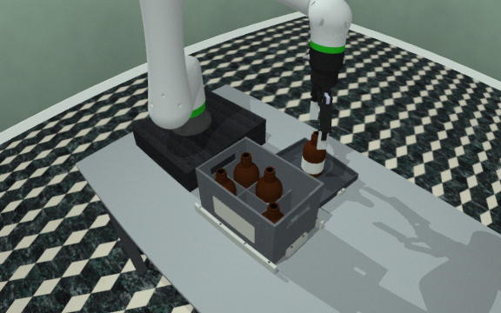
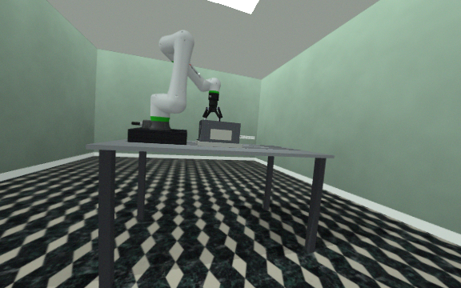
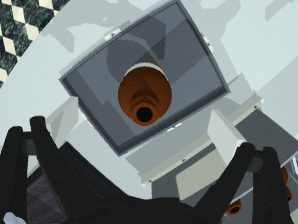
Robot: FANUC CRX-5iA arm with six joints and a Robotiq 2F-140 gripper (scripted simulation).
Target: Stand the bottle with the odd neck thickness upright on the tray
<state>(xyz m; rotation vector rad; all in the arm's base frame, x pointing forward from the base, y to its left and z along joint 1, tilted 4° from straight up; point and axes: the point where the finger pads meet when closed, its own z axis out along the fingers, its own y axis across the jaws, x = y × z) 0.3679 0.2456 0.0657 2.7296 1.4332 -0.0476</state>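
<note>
A brown bottle point(image 1: 313, 154) point(image 3: 145, 90) with a white label band stands upright on the dark grey tray point(image 1: 337, 176) point(image 3: 192, 65). My gripper point(image 1: 318, 128) point(image 2: 213, 119) point(image 3: 144, 115) is wide open above the tray, its fingers apart on either side of the bottle's neck and not touching it in the wrist view. The grey crate point(image 1: 291, 232) point(image 2: 205, 134) point(image 3: 162, 189) holds the other brown bottles, upright in their compartments, among them one bottle point(image 1: 246, 174) at the back and one point(image 1: 269, 189) near the middle. The nearest bottle point(image 1: 273, 213) is partly hidden by the crate wall.
The crate stands close beside the tray, with a pale strip point(image 1: 233, 236) along its foot. The robot's black base block point(image 1: 233, 130) point(image 2: 156, 137) is beside the crate and tray. The crate's walls rise above the tray's low rim.
</note>
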